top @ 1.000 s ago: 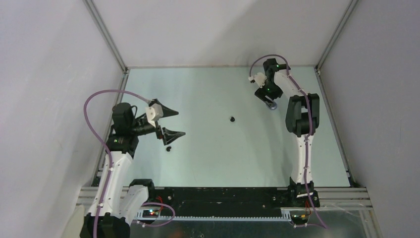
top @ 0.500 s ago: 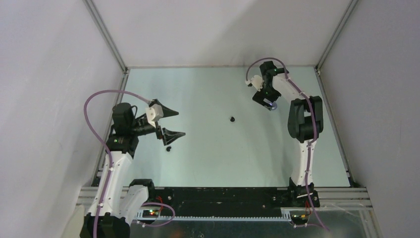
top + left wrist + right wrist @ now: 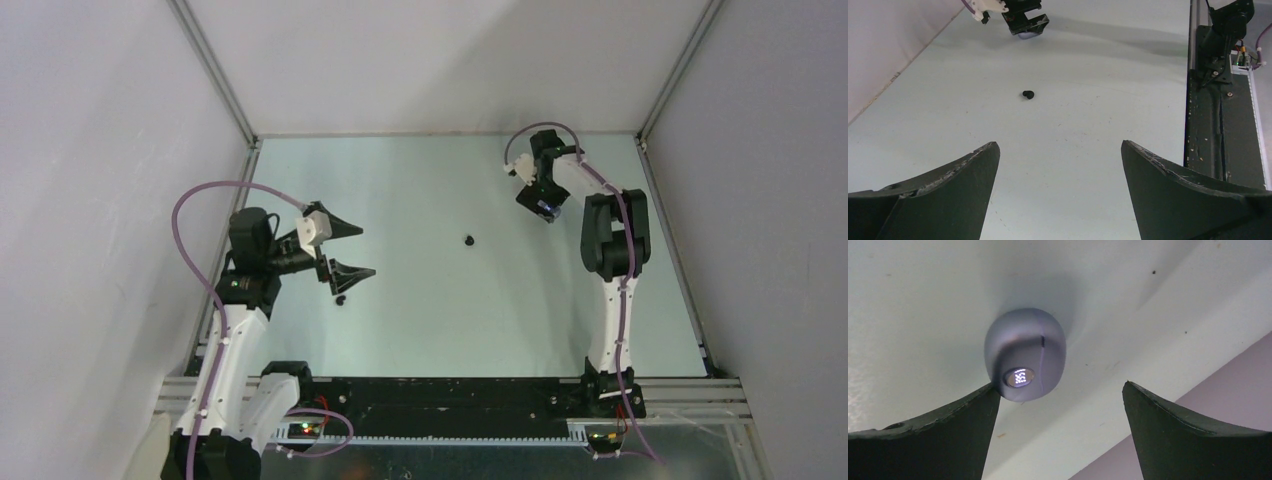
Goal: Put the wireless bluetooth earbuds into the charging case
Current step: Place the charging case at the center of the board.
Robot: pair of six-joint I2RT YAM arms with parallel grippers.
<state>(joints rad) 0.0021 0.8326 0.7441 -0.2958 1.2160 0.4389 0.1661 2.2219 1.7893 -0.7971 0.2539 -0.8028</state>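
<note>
From above, the open left gripper (image 3: 366,251) hangs by a black earbud (image 3: 341,299) near the table's (image 3: 420,330) left edge; its wrist view faces a second earbud (image 3: 1028,94) mid-table; the right wrist shows the right gripper (image 3: 1060,387) open, the closed case (image 3: 1025,355) just beside one finger near the far right corner, so readying the case seems the step, opening its lid next

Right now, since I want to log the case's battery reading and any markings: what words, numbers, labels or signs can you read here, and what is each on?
Lit display on the closed lilac-grey charging case, right wrist view: a few glowing dotted characters, probably digits, too blurred to read with certainty.
Nothing else in any view carries legible text, brand or label.
</note>
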